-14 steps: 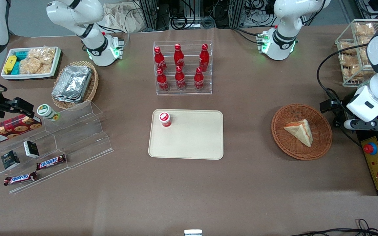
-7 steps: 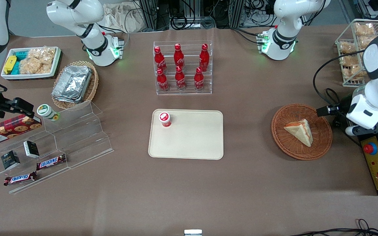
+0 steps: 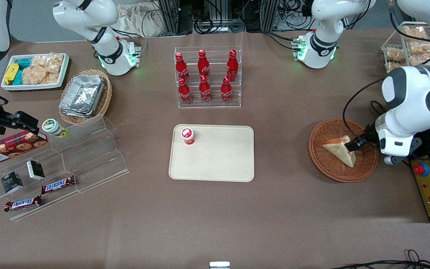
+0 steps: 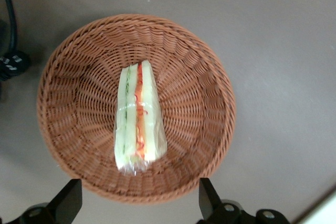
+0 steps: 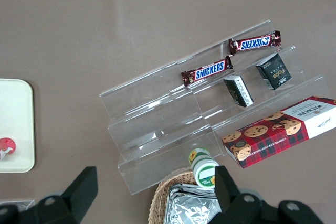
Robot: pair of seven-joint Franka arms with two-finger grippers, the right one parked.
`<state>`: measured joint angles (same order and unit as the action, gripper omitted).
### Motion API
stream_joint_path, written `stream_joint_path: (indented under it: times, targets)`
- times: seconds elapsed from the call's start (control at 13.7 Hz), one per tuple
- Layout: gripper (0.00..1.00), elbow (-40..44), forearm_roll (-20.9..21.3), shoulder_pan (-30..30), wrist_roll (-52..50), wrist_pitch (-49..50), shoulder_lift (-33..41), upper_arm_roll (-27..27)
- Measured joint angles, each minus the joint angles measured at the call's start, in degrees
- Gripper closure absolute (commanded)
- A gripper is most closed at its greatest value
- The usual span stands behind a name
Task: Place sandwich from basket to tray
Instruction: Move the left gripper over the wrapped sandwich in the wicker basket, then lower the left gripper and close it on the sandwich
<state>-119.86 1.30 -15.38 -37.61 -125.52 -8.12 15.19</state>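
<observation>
The sandwich (image 3: 340,151) is a pale triangular wedge lying in the round reddish-brown wicker basket (image 3: 321,164), toward the working arm's end of the table. In the left wrist view the sandwich (image 4: 137,121) shows its green, orange and red filling, wrapped in clear film, in the middle of the basket (image 4: 199,77). My left gripper (image 3: 354,145) hovers above the basket, over the sandwich's edge. It is open and empty (image 4: 137,204), with the fingers wide apart. The beige tray (image 3: 218,160) lies at the table's middle.
A small red-capped cup (image 3: 187,135) stands on the tray's corner. A clear rack of red bottles (image 3: 207,78) stands farther from the camera than the tray. A wire rack of snacks (image 3: 399,56) and a yellow control box (image 3: 429,186) sit near the basket.
My left arm has come down toward the basket. The gripper now hangs over the sandwich. The sandwich and basket have not moved.
</observation>
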Motion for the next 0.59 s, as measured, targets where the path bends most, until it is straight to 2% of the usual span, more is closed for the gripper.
stream_joint_path:
  times: [0.22,0.59]
  targets:
    - [0.0,-6.0,0.0,-0.7,-2.8,-6.7,-0.4,-0.4]
    - [0.0,-7.7,0.0,-0.7,-6.3,-7.4,-2.2,-0.7]
